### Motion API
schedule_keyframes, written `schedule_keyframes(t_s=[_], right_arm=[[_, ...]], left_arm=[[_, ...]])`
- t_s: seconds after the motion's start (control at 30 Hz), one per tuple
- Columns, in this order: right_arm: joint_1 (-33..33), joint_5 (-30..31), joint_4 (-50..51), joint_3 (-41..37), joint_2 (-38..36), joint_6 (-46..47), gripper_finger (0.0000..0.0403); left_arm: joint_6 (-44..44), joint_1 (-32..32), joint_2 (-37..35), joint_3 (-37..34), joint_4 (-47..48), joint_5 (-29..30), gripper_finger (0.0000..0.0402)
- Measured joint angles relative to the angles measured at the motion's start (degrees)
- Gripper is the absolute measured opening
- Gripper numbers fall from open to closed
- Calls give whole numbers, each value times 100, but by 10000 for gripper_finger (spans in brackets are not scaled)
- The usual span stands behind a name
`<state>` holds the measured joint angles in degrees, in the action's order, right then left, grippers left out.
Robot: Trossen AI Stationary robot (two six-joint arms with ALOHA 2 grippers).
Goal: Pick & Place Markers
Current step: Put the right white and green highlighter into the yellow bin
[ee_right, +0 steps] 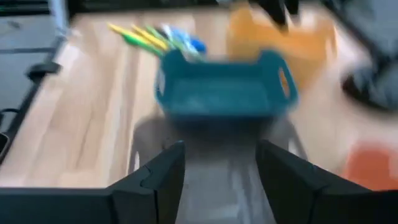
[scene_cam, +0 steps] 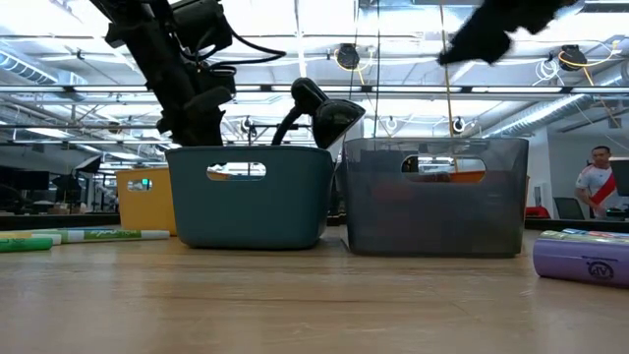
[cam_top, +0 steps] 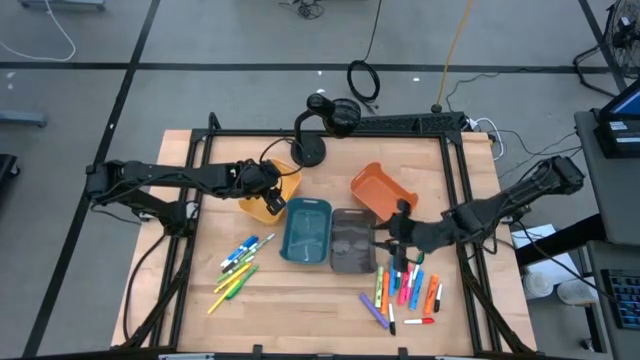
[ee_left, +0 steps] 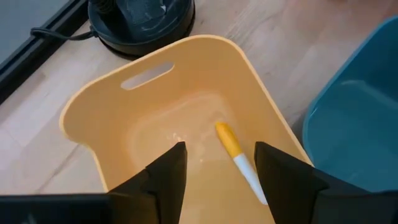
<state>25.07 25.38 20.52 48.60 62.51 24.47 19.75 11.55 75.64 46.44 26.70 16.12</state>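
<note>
Robotics lab or industrial test hall. Wooden bench sits inside a black metal frame on a grey concrete floor crossed by dark seams. Two dark arms are mounted at the bench sides. Loose cables lie on the floor behind; an orange cord runs to a small base. A laptop sits on a stand beside the bench. The low view shows a high open ceiling with steel trusses, strip lights and hanging lines. Far back, a lit monitor and a person in a white and red shirt beside office chairs. Plastic bins and markers are laid out as test props.
</note>
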Motion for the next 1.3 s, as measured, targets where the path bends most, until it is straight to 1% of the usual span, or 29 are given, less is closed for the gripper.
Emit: schedule_keyframes(t_s=[0.13,0.2,0.27,0.4,0.5,0.57,0.7,0.83,0.93,1.03,1.2,1.3], right_arm=[[110,-361,1811,348,-16,2234,182],[108,-690,2613,338,-3,3174,182],[86,-992,3166,257,-5,4055,182],[2,-1709,3737,-9,-3,5464,182],[4,-2099,3673,-221,-5,6206,182],[5,-2245,3583,-327,34,6709,182],[42,-2561,3435,-370,356,7399,182],[99,-3009,3135,-372,829,7830,182],[181,-3127,3041,-372,1152,8069,182],[209,-3068,3090,-372,1437,8246,182],[202,-2378,3094,-372,1740,8250,182],[202,-2390,3192,-372,1846,8240,182]], left_arm=[[-308,4,0,0,-107,71,199],[-562,7,0,0,-308,90,199],[-891,7,0,0,-618,93,200],[-1982,4,0,0,-1562,91,200],[-2873,6,0,0,-2474,44,200],[-3359,-4,0,0,-3037,42,200],[-4221,-7,-3,6,-3991,39,200],[-4696,-7,-2,7,-4098,39,200],[-4949,-7,-2,7,-4105,36,200],[-5108,-6,-2,7,-4105,35,200],[-5117,-7,-2,7,-4118,24,200],[-5112,-7,-2,7,-4120,24,200]])
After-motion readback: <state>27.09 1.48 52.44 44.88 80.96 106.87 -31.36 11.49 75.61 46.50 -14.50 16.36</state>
